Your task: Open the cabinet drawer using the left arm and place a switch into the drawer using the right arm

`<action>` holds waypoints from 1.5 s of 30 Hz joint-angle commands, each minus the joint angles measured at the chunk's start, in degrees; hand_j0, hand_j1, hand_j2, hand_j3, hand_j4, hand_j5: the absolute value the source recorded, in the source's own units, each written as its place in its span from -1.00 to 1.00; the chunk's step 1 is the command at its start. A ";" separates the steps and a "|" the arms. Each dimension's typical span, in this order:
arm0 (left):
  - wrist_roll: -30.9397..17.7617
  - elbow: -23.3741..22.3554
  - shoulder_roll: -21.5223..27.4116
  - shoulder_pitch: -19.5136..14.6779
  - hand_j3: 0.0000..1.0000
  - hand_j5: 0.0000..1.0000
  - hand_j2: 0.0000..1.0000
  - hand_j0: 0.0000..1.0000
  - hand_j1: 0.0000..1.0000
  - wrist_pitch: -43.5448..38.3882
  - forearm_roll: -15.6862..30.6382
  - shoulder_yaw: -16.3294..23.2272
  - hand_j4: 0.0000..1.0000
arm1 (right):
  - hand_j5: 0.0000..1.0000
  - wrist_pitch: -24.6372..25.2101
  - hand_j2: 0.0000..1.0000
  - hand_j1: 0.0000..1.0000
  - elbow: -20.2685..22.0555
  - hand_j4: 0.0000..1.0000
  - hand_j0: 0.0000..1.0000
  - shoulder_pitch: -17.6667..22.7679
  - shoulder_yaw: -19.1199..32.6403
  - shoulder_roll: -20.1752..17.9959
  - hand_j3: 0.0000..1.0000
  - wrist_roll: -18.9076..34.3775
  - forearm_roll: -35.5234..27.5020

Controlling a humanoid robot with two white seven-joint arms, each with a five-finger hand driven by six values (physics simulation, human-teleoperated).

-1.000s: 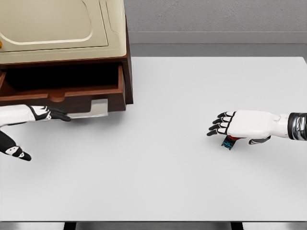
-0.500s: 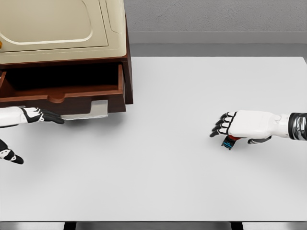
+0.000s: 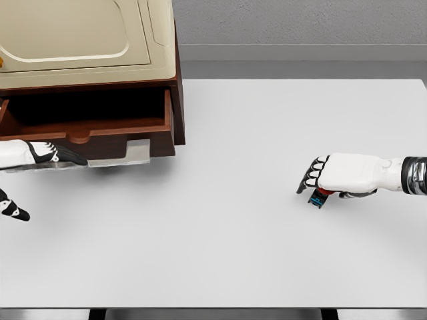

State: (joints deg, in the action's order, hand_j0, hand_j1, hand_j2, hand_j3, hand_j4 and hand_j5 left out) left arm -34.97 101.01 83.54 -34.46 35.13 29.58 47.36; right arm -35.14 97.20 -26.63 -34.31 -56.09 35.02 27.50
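Switch lies on the white worktop, mostly hidden under the right hand, whose fingers curl down around it; only a dark, red and blue corner shows. The cabinet drawer stands open, its left part cut off by the frame edge. The left hand, fingers loosely extended and empty, sits just below the drawer front, farther left than a second ago.

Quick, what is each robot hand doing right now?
Left robot hand: open, fingers stretched out, holding nothing, just below the open drawer.
Right robot hand: fingers curled down over the switch on the table.
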 commanded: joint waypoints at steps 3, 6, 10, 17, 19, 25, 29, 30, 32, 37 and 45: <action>-0.03 -0.03 1.27 -0.17 1.00 1.00 1.00 1.00 1.00 -0.13 3.73 -0.08 1.00 | 0.46 0.14 0.46 0.46 0.01 0.46 0.46 0.00 0.03 -0.07 0.46 -0.02 -0.34; -0.03 0.06 4.79 -0.17 1.00 1.00 1.00 1.00 1.00 -0.13 5.84 0.01 1.00 | 0.40 0.14 0.40 0.40 0.01 0.40 0.40 0.00 0.03 -0.07 0.40 -0.02 -0.34; -0.03 -0.03 8.48 0.01 1.00 1.00 1.00 1.00 1.00 -0.13 8.74 0.54 1.00 | 0.20 0.14 0.20 0.20 -0.08 0.20 0.20 0.00 0.03 0.20 0.20 -0.02 -0.52; -0.03 -0.11 13.14 -0.08 1.00 1.00 1.00 1.00 1.00 -0.13 10.50 6.16 1.00 | -0.06 0.14 -0.06 -0.06 -0.61 -0.06 -0.06 0.00 0.03 0.20 -0.06 -0.02 -0.61; -0.03 -0.03 13.14 -0.08 1.00 1.00 1.00 1.00 1.00 -0.13 10.50 6.25 1.00 | -0.10 0.14 -0.10 -0.10 -0.78 -0.10 -0.10 0.00 0.03 0.20 -0.10 -0.02 -0.69; -0.03 -0.55 13.49 0.01 1.00 1.00 1.00 1.00 1.00 -0.13 10.50 7.13 1.00 | -0.29 0.14 -0.29 -0.29 -1.49 -0.29 -0.29 0.00 0.38 0.90 -0.29 -0.02 -0.96; -0.03 -0.64 14.10 0.01 1.00 1.00 1.00 1.00 1.00 -0.13 10.41 7.48 1.00 | -0.37 0.14 -0.37 -0.37 -2.63 -0.37 -0.37 -0.09 2.58 2.57 -0.37 -0.02 -1.22; -0.03 -0.64 14.10 0.01 1.00 1.00 1.00 1.00 1.00 -0.13 10.41 7.48 1.00 | -0.38 0.14 -0.38 -0.38 -3.07 -0.38 -0.38 -0.09 3.10 3.53 -0.38 -0.02 -1.22; -0.03 -0.64 14.28 0.01 1.00 1.00 1.00 1.00 1.00 -0.13 10.41 7.48 1.00 | -0.39 0.14 -0.39 -0.39 -3.60 -0.39 -0.39 -0.17 3.19 4.41 -0.39 -0.02 -1.22; -0.03 -0.64 15.42 -2.37 1.00 1.00 1.00 1.00 1.00 -0.13 11.20 8.62 1.00 | -0.45 0.14 -0.45 -0.45 -4.91 -0.45 -0.45 -0.35 5.04 6.70 -0.45 -0.02 -1.22; -0.03 -2.22 15.69 -6.85 1.00 1.00 1.00 1.00 1.00 -0.13 6.90 8.53 1.00 | -0.44 0.14 -0.44 -0.44 -5.27 -0.44 -0.44 -6.94 6.62 11.27 -0.44 -0.02 -1.31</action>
State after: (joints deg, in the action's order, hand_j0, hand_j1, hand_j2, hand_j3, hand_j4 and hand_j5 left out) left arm -35.02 99.01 99.12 -41.31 35.16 36.52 55.83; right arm -35.14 91.94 -34.27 -27.81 -46.07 35.00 26.62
